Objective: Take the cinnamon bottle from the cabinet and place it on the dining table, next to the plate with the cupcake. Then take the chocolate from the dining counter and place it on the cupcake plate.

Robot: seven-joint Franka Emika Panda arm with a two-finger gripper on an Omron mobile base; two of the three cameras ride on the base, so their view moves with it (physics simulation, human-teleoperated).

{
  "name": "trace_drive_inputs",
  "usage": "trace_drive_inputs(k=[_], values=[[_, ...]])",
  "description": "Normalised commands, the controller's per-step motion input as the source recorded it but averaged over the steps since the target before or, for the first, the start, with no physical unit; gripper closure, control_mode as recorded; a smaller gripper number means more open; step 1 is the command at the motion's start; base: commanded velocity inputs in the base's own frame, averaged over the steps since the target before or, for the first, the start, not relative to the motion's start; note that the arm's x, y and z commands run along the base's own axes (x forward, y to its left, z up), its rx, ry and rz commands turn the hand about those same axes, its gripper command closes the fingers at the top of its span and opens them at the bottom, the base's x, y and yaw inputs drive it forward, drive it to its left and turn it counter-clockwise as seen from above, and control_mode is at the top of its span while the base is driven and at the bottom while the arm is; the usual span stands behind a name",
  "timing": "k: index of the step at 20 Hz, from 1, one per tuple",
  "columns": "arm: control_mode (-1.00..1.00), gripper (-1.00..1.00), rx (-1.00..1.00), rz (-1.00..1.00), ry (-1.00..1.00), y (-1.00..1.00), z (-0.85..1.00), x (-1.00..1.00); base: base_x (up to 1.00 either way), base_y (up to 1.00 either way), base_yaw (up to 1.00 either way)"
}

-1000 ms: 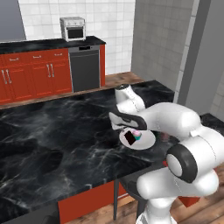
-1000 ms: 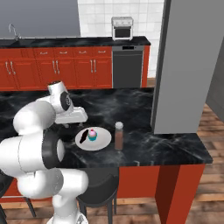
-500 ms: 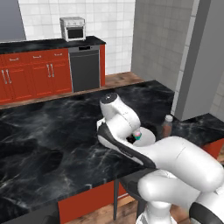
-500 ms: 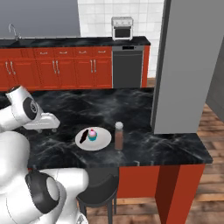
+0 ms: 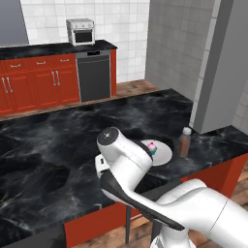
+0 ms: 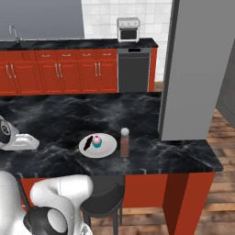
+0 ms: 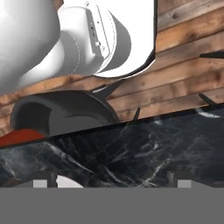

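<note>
Right base view shows the chocolate (image 6: 87, 140) and cupcake (image 6: 97, 141) on the plate (image 6: 106, 148), and the arm with its released gripper (image 7: 113, 186) has drawn back well clear of the cinnamon bottle (image 6: 124, 142).

i'm standing in a kitchen — red cabinets (image 6: 59, 71), a dishwasher (image 6: 133, 71), a toaster oven (image 6: 128, 29) and white wall tiles (image 5: 116, 22) are surrounding a marble-topped island (image 6: 64, 114).

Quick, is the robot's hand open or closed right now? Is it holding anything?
Gripper: open, holding nothing; it sits over the black marble top.
</note>
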Motion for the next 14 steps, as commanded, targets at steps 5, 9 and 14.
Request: trace_drive_inputs(k=[5,9,14], values=[[-1.00,-1.00,0.00,0.00,0.00,0.00,-0.01,-0.01,0.00,0.00,0.00],[-1.00,-1.00,0.00,0.00,0.00,0.00,0.00,0.00,0.00,0.00,0.00],[-1.00,-1.00,0.00,0.00,0.00,0.00,0.00,0.00,0.00,0.00,0.00]])
